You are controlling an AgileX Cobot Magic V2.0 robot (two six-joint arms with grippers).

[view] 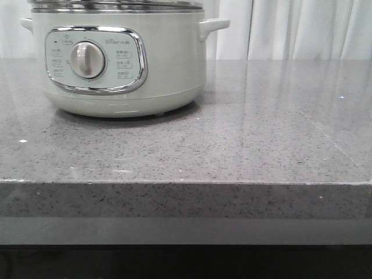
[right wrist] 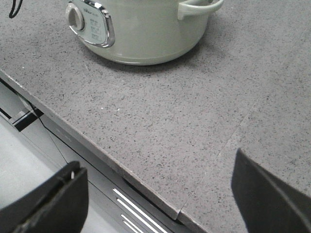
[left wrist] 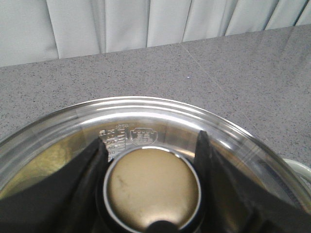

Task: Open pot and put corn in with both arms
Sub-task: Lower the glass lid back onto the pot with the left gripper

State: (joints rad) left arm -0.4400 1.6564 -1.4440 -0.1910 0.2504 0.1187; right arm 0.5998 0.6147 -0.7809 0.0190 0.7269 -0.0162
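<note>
Left gripper [left wrist: 151, 160] straddles the lid knob [left wrist: 153, 188] of the pot [view: 116, 58], jaws closed on it. Right gripper [right wrist: 155, 194] hangs wide open and empty over the counter [view: 244, 145] edge. The corn is not visible.

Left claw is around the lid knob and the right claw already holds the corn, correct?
Not quite. The right wrist view shows the right claw open and empty over the counter; no corn is in sight. The left claw does straddle the lid knob.
</note>
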